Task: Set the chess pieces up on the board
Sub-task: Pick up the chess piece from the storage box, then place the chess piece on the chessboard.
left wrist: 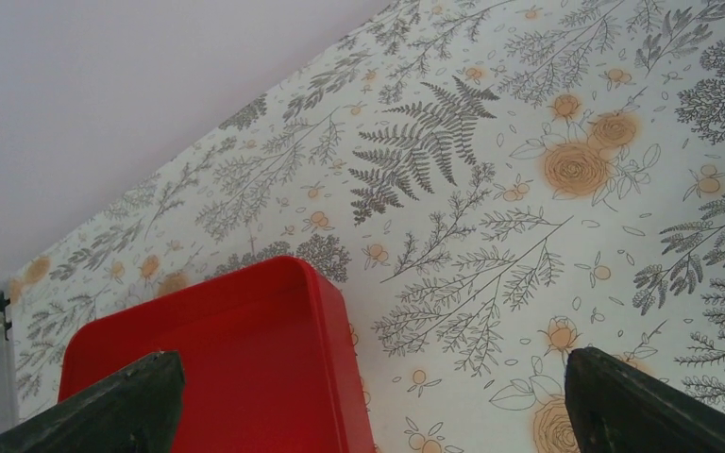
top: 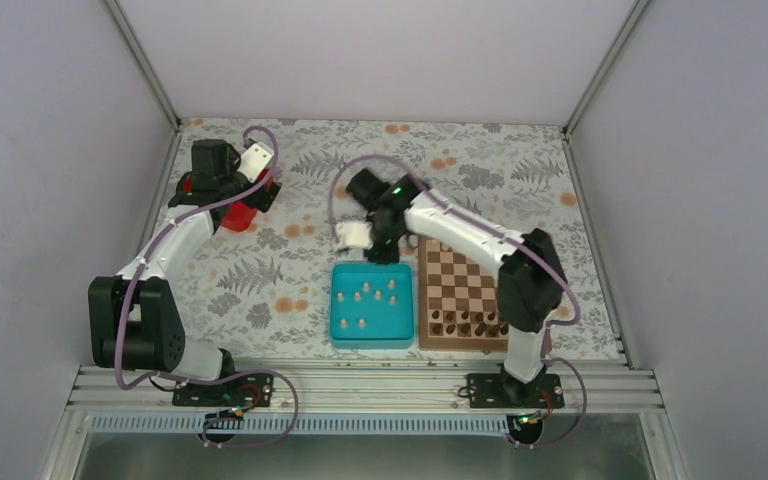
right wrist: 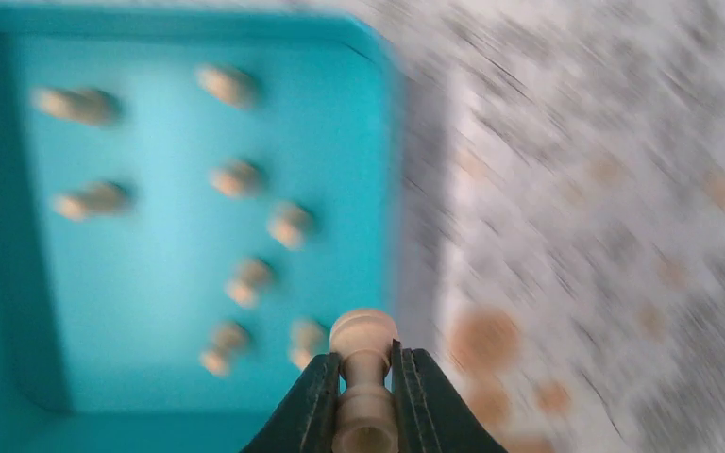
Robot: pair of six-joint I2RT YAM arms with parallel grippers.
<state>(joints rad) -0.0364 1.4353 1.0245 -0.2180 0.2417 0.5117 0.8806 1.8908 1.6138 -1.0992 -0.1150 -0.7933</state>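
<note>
Pale wooden chess piece [right wrist: 363, 332] pinched in right tool [right wrist: 365, 366]; teal tray [right wrist: 132, 283] below.

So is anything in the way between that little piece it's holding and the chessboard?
Nothing visible. The right gripper holds the pale pawn over the teal tray, beside the chessboard, whose far squares are bare; dark chessmen fill only its near rows.

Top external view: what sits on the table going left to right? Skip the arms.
red tray → teal tray, with pale chess pieces lying in it → chessboard
</note>
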